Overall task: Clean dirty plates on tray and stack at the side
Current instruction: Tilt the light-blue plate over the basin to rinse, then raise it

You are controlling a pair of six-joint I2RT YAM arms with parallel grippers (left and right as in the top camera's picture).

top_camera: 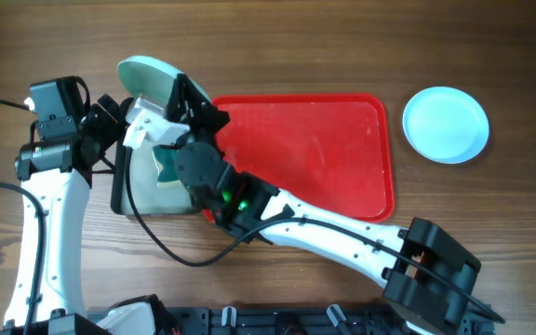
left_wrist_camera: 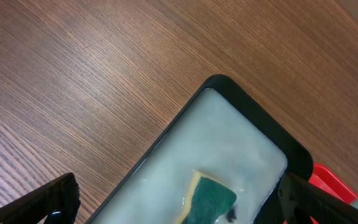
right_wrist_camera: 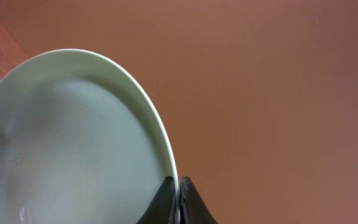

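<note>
My right gripper (right_wrist_camera: 178, 194) is shut on the rim of a pale plate (right_wrist_camera: 73, 143). In the overhead view this plate (top_camera: 150, 78) is held tilted, just left of the red tray (top_camera: 342, 140) and above the far end of the small black-rimmed tray (top_camera: 119, 191). My right gripper (top_camera: 179, 95) pinches the plate's right edge. A pale blue plate (top_camera: 446, 124) lies flat on the table right of the red tray. My left gripper (left_wrist_camera: 179, 210) hangs open over the black-rimmed tray (left_wrist_camera: 241, 99), a finger to either side of the green-and-yellow sponge (left_wrist_camera: 211, 199). In the overhead view my left gripper (top_camera: 97, 129) sits just left of the held plate.
The black-rimmed tray holds pale cloudy liquid with the sponge (top_camera: 168, 167) in it. My right arm (top_camera: 324, 228) crosses the red tray's near left corner. A black cable (top_camera: 170, 247) loops on the table by the left arm.
</note>
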